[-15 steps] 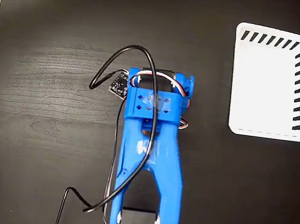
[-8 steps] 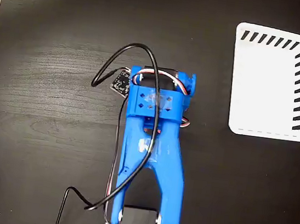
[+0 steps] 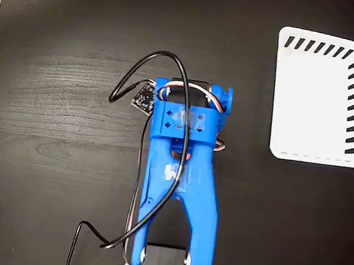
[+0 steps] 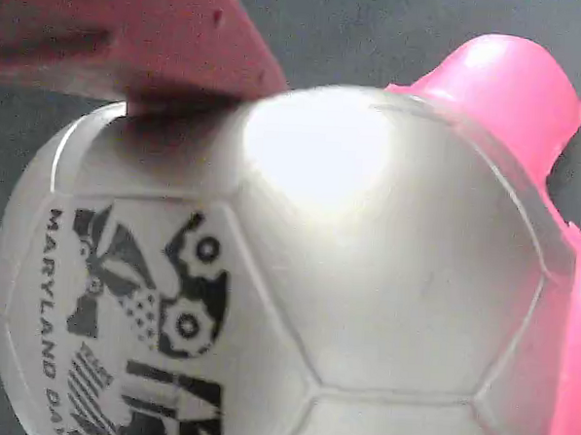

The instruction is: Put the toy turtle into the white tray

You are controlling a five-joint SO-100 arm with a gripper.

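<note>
Jaws (image 4: 134,44) state cannot be told; in the wrist view only one reddish finger (image 4: 115,33) shows, top left, right against the toy turtle (image 4: 297,276); turtle fills that view, shiny beige domed shell, pink head (image 4: 502,92) at upper right; black-and-white sticker (image 4: 139,326) on shell reads "MARYLAND DA", rest cut off; in the fixed view the turtle is hidden under the blue arm (image 3: 180,185) near mid-counter (image 3: 54,123); white tray (image 3: 318,99) sits well apart at upper right, black slanted slots along two edges, nothing in it.

One toy turtle (image 4: 307,277) (wrist view only), one white tray (image 3: 320,98), one blue arm (image 3: 180,185), one black table (image 3: 48,122).
</note>
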